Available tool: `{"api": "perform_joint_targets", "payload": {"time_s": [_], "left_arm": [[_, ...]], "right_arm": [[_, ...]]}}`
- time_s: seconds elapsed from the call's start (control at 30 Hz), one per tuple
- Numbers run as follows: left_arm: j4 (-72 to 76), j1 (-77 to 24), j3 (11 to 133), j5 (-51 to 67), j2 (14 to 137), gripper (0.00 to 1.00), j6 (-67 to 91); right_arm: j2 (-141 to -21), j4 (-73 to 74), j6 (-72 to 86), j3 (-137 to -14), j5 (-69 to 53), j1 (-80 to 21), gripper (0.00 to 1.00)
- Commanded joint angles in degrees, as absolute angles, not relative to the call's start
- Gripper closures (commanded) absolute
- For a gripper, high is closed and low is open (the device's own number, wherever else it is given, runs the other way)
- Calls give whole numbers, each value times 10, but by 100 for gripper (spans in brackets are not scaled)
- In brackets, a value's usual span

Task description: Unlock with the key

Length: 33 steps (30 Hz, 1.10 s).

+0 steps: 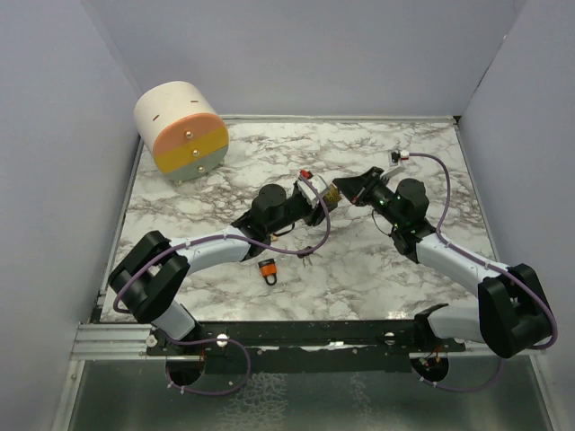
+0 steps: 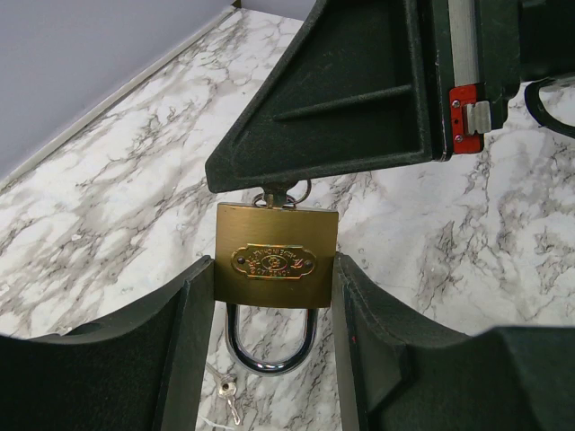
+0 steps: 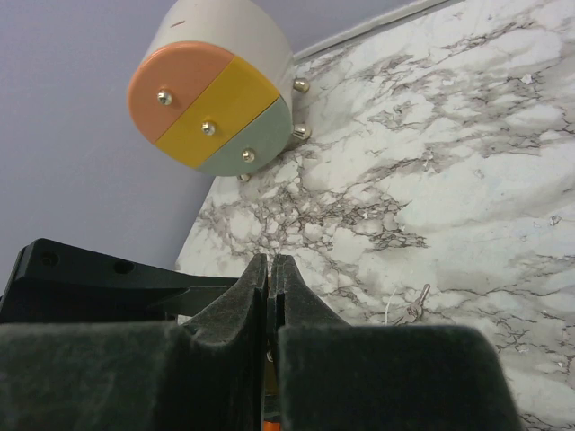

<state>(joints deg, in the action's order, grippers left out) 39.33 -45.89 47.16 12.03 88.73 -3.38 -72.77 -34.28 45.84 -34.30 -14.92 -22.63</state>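
My left gripper (image 1: 322,199) is shut on a brass padlock (image 2: 274,256), one finger on each side of its body, above the marble table. The steel shackle (image 2: 269,348) hangs toward the wrist and both its legs sit in the body. My right gripper (image 1: 346,191) meets the padlock's far end and is shut on a key (image 2: 280,192) at the keyhole. In the right wrist view its fingers (image 3: 256,287) are pressed together with only a thin sliver of key between them. The padlock also shows in the top view (image 1: 330,192).
A small orange padlock (image 1: 268,270) lies on the table near the front. Loose spare keys (image 3: 411,310) lie under the grippers. A cream round drawer unit (image 1: 180,130) with pink, yellow and green fronts stands at the back left. Grey walls enclose the table.
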Motion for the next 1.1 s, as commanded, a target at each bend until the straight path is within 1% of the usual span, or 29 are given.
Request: {"api": "perform_joint_targets", "payload": {"time_s": [0.0,0.3,0.43,0.5,0.93,1.07], "left_arm": [[442,-462,498,119,869,100,-30],[453,-464,538,96,899,100,-32],[472,-463,555,148,910,100,-28],[473,-463,566,154,916,100,-19],[477,-477,572,56,920,100,-36],[465,-490,561,-6,914,100,-39]], "right_arm": [[-722,-356,458,-336,-153,-225,99],[-729,-359,459,-336,-173,-225,99],[-731,-378,446,-330,-174,-225,99],[-729,-382,449,-327,-167,-225,99],[-746,-341,479,-345,-147,-224,99],[-764,-314,500,-363,-145,-224,99]]}}
